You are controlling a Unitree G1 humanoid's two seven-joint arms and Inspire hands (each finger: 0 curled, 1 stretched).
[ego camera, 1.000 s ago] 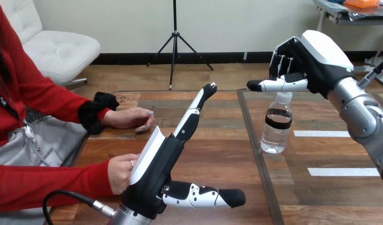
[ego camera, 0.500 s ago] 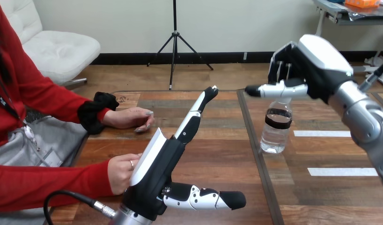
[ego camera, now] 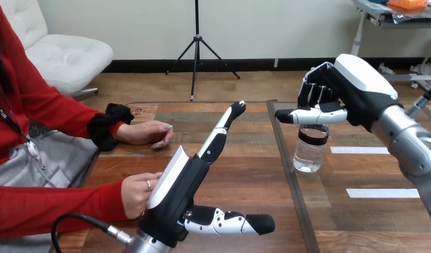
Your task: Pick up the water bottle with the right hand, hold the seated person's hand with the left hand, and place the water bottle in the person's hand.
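My right hand hovers loose-fingered over the standing water bottle, left hand spread beside the person's nearer hand, nothing gripped yet.

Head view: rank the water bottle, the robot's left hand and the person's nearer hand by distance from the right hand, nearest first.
1. Water bottle: just below the right hand, right of centre.
2. Left hand: lower centre-left, fingers straight.
3. Person's nearer hand: far left, beyond the left hand's back.
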